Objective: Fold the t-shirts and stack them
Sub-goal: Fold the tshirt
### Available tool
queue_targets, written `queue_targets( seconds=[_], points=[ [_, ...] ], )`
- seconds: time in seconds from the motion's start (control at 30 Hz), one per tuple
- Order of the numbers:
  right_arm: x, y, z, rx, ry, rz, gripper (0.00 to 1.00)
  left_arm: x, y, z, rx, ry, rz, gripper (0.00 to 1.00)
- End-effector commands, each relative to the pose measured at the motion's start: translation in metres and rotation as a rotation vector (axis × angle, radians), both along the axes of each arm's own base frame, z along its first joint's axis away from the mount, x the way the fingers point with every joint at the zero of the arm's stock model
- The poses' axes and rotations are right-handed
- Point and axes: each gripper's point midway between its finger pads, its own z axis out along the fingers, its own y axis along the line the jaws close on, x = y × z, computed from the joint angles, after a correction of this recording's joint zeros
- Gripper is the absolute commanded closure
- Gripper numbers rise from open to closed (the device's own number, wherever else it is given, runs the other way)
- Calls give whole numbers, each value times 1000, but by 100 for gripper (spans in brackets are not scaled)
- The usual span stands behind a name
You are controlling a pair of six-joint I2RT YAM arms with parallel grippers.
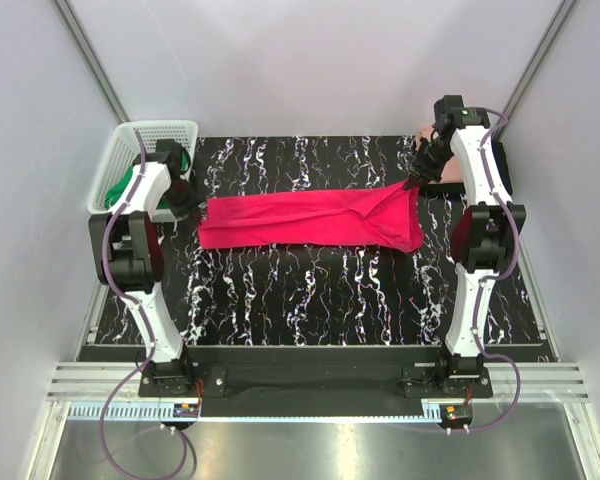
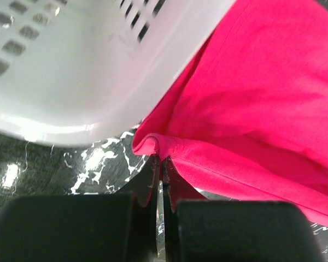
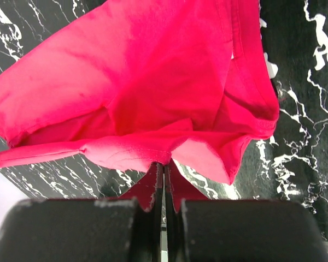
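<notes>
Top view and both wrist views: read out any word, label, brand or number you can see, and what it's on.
None can be read.
The crimson-pink t-shirt shows no print or tag, the white basket no label, the marbled table no marking.

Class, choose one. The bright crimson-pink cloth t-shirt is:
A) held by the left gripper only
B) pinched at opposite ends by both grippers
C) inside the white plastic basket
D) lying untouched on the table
B: the left gripper and right gripper are each shut on an edge of the bright crimson-pink cloth t-shirt, spread between them.
</notes>
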Motion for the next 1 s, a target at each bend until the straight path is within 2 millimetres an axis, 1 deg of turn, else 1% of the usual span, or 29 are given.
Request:
queue_targets(
  seconds=[0.0,0.07,0.23,0.27,0.57,0.97],
  points=[
    [10,-8,6,-26,-31,-18,100,16,8,7,32,-34,-2,100],
    [10,-9,2,-30,-22,-19,100,18,7,2,30,-20,-7,100],
    [8,-12,-6,-52,0,-19,100,23,6,-2,22,-16,-14,100],
    [8,-25,-7,-53,5,-47,100,24,7,-4,21,-13,-15,100],
    [9,-36,-12,-85,18,-74,100,28,1,-10,10,-7,-39,100],
    [10,-33,-28,-69,54,-63,100,39,-3,-20,13,5,-60,100]
  ],
)
